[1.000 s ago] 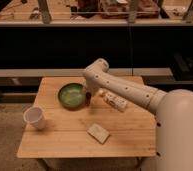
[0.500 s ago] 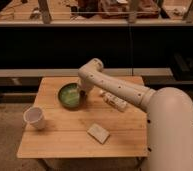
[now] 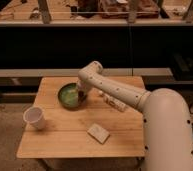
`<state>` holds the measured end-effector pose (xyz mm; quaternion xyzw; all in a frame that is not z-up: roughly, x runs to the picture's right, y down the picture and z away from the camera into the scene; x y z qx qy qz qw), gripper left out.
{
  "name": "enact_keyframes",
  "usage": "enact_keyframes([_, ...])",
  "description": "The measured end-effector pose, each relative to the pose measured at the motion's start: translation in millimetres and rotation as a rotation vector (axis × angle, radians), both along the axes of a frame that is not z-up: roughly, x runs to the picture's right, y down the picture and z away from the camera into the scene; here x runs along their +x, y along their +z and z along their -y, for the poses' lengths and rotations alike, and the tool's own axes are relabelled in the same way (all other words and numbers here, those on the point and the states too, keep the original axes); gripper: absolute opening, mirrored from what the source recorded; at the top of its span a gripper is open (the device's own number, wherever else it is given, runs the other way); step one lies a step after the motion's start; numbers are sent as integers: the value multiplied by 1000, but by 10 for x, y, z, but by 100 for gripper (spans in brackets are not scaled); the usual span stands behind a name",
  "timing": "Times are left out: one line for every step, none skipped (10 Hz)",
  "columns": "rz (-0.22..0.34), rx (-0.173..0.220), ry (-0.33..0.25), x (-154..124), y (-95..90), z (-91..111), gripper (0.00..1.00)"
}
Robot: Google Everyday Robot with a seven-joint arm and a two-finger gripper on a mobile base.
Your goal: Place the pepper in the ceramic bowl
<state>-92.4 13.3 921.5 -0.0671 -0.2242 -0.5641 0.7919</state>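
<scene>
Reaching over ceramic bowl (image 3: 69, 95), gripper (image 3: 81, 95) sits at bowl's right rim above table (image 3: 65, 137). Jaw opening: cannot tell. Pepper can't be made out for certain, so whether held or dropped unclear. Placement looks near final stage; release unconfirmed.

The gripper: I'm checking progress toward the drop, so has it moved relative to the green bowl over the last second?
Yes. The gripper has shifted left, from beside the ceramic bowl's right edge to over its right rim.
</scene>
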Motion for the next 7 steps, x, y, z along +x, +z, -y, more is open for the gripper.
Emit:
enact_keyframes([5,-9,9,-38,-26,-13,56])
enact_keyframes([5,0,19,-9,-25,40,56])
enact_keyframes([2,11,33,54,11,75,56])
enact_keyframes([-1,17,43,123,-2,88,56])
enact_keyframes([-9,18,54,249,-30,70,56])
enact_keyframes([-16,15,62,373,-46,44,58])
enact_keyframes([-12,13,66,395,-65,57,64])
